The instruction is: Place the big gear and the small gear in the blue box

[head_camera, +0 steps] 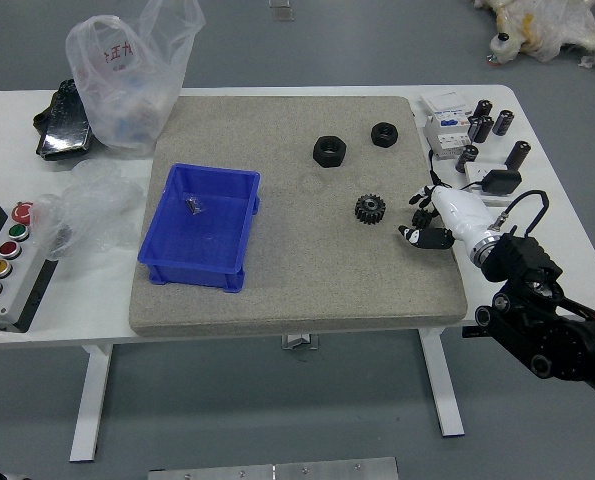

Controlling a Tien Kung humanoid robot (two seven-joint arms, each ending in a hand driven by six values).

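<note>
Blue box [199, 225], smooth-walled, long axis near twelve-to-six; black gear [370, 209]—round, toothed—lies at its three o'clock. Right hand [419, 216]: fingers spread.

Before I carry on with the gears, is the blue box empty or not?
Not empty: a small metallic-looking piece lies inside the blue box, toward the far side. It's too small to identify.
</note>
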